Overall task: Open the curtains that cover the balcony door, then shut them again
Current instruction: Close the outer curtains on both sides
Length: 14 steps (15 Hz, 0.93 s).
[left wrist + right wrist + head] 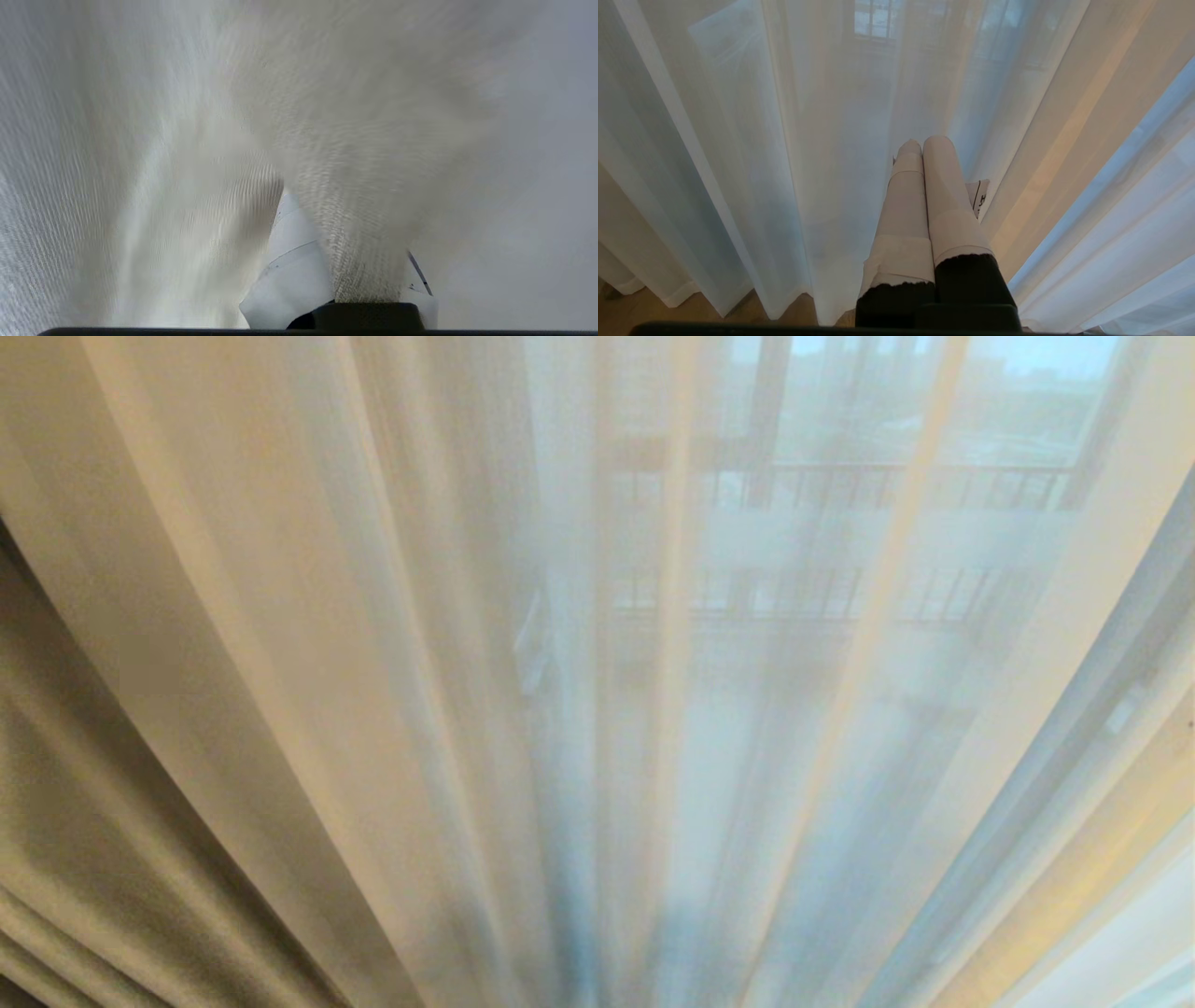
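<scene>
The left claw pinches a fold of the curtains drawn across the balcony door; the right claw hangs closed, empty. Opening begins: next, likely a steady sideways pull.

The sheers were thin, see-through white cloth, matt and finely woven, soft in their pleats; close up in the left wrist view the weave showed as a fine ribbed grain. The drapes were heavier, opaque grey-beige cloth, matt, with a slightly coarse woven face. The left gripper had smooth white wrapping on its fingers, paper-like or tape-like, over matt black plastic. The right gripper had the same smooth pale wrapping, with matt black bases. The floor looked like smooth brown wood. The railing appeared dark through the sheers, its material unclear.
</scene>
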Available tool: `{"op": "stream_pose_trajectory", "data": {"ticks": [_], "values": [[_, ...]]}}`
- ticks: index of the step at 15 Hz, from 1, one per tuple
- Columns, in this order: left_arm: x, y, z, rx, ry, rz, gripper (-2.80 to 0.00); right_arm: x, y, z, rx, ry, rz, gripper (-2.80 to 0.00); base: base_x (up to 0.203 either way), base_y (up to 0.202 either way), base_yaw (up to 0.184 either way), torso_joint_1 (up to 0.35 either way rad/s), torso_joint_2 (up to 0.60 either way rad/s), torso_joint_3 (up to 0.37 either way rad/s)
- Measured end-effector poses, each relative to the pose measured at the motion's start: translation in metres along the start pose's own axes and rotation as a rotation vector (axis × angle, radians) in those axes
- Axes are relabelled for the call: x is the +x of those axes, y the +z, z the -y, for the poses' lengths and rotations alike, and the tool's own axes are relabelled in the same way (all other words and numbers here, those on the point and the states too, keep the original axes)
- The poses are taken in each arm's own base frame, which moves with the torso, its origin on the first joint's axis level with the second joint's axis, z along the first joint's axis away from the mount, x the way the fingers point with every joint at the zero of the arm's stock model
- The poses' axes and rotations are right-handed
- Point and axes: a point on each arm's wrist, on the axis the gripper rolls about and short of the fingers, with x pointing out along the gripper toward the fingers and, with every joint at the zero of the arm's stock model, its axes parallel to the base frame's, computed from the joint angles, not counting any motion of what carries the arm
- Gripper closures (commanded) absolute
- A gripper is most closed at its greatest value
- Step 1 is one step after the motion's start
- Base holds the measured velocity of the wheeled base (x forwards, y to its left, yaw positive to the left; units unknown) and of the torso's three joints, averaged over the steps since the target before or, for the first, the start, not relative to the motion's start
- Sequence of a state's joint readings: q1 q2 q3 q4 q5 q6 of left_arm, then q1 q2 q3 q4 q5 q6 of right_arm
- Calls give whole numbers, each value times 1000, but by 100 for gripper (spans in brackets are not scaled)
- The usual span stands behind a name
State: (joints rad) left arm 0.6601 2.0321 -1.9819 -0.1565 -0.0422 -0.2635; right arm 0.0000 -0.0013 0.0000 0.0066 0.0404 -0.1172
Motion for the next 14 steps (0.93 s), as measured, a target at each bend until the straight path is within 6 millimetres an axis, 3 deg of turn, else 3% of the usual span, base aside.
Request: {"op": "stream_pose_trajectory", "data": {"ticks": [6, 14], "values": [[-40, 40, 33, -53, -76, 80, 0, 0, 0, 0, 0, -1, 0, 0, 0, 0, 0, 0, 0, 0], [-113, 56, 123, -118, -235, 94, 0, 0, 0, 0, 0, -1, 0, 0, 0, 0, 0, 0, 0, 0]]}}
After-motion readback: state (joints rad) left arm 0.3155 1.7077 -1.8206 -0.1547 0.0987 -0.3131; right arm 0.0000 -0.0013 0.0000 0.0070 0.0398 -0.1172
